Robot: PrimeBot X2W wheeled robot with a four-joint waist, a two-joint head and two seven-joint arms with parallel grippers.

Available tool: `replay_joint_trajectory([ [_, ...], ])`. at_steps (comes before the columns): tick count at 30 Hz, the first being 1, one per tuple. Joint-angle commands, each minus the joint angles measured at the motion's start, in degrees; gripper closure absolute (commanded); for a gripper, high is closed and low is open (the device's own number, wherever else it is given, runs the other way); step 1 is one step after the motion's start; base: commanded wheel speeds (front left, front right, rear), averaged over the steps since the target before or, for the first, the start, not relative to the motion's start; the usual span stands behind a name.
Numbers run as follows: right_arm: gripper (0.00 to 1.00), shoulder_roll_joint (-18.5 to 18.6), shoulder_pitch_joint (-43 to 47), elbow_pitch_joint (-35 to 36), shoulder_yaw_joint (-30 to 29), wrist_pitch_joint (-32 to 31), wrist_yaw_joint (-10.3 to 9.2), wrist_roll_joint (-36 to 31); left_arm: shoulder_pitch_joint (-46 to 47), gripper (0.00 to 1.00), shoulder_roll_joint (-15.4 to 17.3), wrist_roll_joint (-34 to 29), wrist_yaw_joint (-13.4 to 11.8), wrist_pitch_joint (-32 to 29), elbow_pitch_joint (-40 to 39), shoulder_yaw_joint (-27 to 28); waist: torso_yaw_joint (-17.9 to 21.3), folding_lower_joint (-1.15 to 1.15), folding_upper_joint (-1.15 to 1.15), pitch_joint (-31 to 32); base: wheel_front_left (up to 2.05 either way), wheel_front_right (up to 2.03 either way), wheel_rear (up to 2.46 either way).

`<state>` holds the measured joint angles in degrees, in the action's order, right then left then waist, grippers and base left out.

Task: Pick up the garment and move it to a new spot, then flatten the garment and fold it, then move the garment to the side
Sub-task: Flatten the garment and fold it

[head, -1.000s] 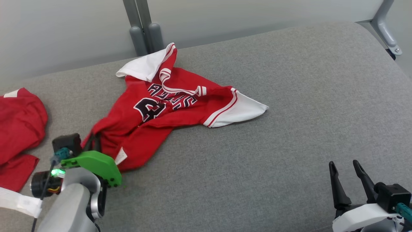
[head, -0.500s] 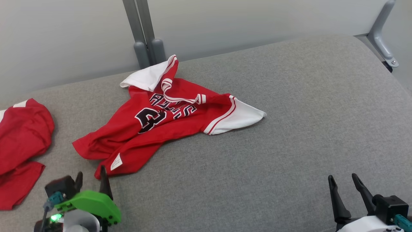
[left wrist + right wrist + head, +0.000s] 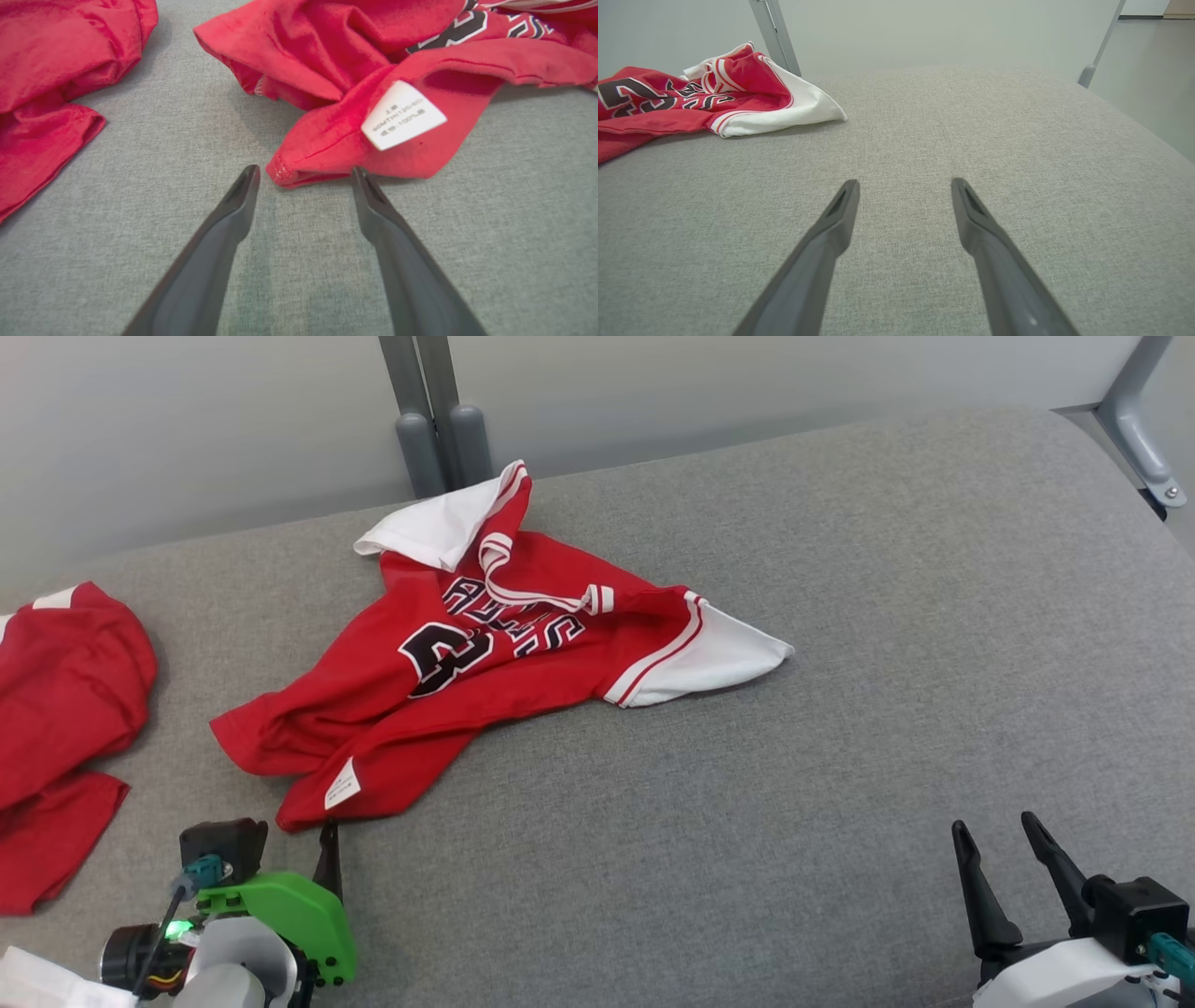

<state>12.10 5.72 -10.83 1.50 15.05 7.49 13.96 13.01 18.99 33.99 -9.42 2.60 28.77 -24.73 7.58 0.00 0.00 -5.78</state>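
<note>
The garment (image 3: pixel 485 653) is a red jersey with white sleeves and a black number, lying crumpled on the grey padded surface (image 3: pixel 747 821). Its lower hem with a white label (image 3: pixel 343 785) points toward me. My left gripper (image 3: pixel 299 835) is open just short of that hem. In the left wrist view the hem corner (image 3: pixel 317 149) lies right at the tips of the left gripper (image 3: pixel 304 171), with nothing clamped. My right gripper (image 3: pixel 995 823) is open over bare surface at the lower right, far from the jersey (image 3: pixel 691 107), and its jaws (image 3: pixel 904 183) are empty.
A second red garment (image 3: pixel 65 709) lies bunched at the left edge, also in the left wrist view (image 3: pixel 46 70). Grey metal posts (image 3: pixel 434 411) rise behind the surface, and a bracket (image 3: pixel 1144 439) stands at the far right corner. A pale wall lies beyond.
My left gripper, which was over the jersey's lower hem a second ago, has drawn back and now stands open just before it. The head camera shifted a little. The right arm barely moved.
</note>
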Motion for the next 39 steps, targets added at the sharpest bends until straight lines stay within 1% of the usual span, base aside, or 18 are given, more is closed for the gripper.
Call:
replay_joint_trajectory([
  [1,0.0,0.5,-0.6,0.2,0.1,0.2,0.0,0.4,1.7,0.0,0.4,-0.9,0.6,-0.2,1.2,-0.5,-0.2,0.0,0.0,-0.9,0.0,0.0,0.0],
  [8,0.0,0.1,-0.3,-0.2,0.3,0.2,0.0,0.3,5.6,0.0,-0.2,-0.9,3.3,0.1,6.5,-1.8,-0.2,0.0,0.0,-1.1,0.0,0.0,0.0],
  [9,0.0,0.0,-0.3,-0.2,0.3,0.2,0.0,0.4,6.1,0.58,-0.4,-1.1,3.6,0.2,7.3,-2.1,-0.3,0.0,0.0,-1.0,0.0,0.0,0.0],
  [10,0.0,0.0,-0.3,-0.2,0.3,0.2,0.0,0.5,6.6,1.0,-0.3,-1.6,3.8,0.3,7.8,-2.5,-0.3,0.0,0.0,-1.1,0.0,0.0,0.0],
  [13,0.0,-0.4,-0.1,-0.1,-0.1,0.2,0.0,0.6,7.0,1.0,-0.4,-2.7,4.1,0.1,8.6,-3.9,-0.4,0.0,0.0,-0.8,0.0,0.0,0.0],
  [16,0.0,-1.0,0.7,-0.1,-0.9,0.2,0.0,0.7,5.7,1.0,-0.7,-2.9,4.5,0.4,7.8,-4.8,-1.0,0.0,0.0,-0.4,0.0,0.0,0.0],
  [18,0.0,-1.4,1.6,-0.5,-1.3,0.2,0.0,0.8,4.6,1.0,-0.7,-3.5,4.5,0.9,6.9,-5.5,-1.7,0.0,0.0,0.2,0.0,0.0,0.0],
  [19,0.0,-1.6,2.1,-0.7,-1.3,0.2,0.0,0.8,3.9,1.0,-0.4,-4.0,4.2,1.3,6.2,-5.9,-1.9,0.0,0.0,0.6,0.0,0.0,0.0],
  [22,0.0,-2.0,2.7,-0.7,-1.2,0.2,0.0,0.3,1.4,1.0,0.3,-4.9,2.4,2.4,3.2,-6.5,-2.4,0.0,0.0,1.8,0.0,0.0,0.0],
  [25,0.0,-2.4,3.0,-0.4,-1.8,0.2,0.0,0.2,-3.5,1.0,1.7,-5.8,-0.5,3.2,-1.6,-6.8,-2.3,0.0,0.0,2.9,0.0,0.0,0.0],
  [29,0.0,-2.6,3.5,-0.4,-1.9,0.2,0.0,0.1,-11.5,1.0,3.1,-6.1,-3.8,2.0,-7.4,-7.8,-2.4,0.0,0.0,3.9,0.0,0.0,0.0],
  [31,0.0,-2.6,3.7,-0.4,-2.2,0.2,0.0,0.1,-15.1,1.0,3.9,-5.4,-4.9,1.6,-9.0,-7.8,-2.5,0.0,0.0,4.2,0.0,0.0,0.0],
  [33,0.0,-2.8,3.7,-0.4,-2.3,0.2,0.0,0.0,-18.1,0.0,3.9,-4.0,-5.7,1.0,-9.7,-7.2,-2.5,0.0,0.0,4.4,0.0,0.0,0.0],
  [36,0.0,-2.6,3.5,-0.5,-1.9,0.2,0.0,-0.1,-22.4,0.0,4.1,-1.0,-7.8,-1.9,-9.9,-5.7,-1.7,0.0,0.0,5.0,0.0,0.0,0.0],
  [38,0.0,-2.7,3.0,-0.4,-1.9,0.2,0.0,-0.2,-24.4,0.0,3.6,1.6,-9.3,-2.9,-12.6,-3.8,-0.8,0.0,0.0,5.1,0.0,0.0,0.0],
  [39,0.0,-2.7,2.9,-0.4,-2.0,0.2,0.0,-0.2,-24.7,0.0,3.5,1.8,-9.7,-2.7,-14.4,-3.2,-0.4,0.0,0.0,5.1,0.0,0.0,0.0],
])
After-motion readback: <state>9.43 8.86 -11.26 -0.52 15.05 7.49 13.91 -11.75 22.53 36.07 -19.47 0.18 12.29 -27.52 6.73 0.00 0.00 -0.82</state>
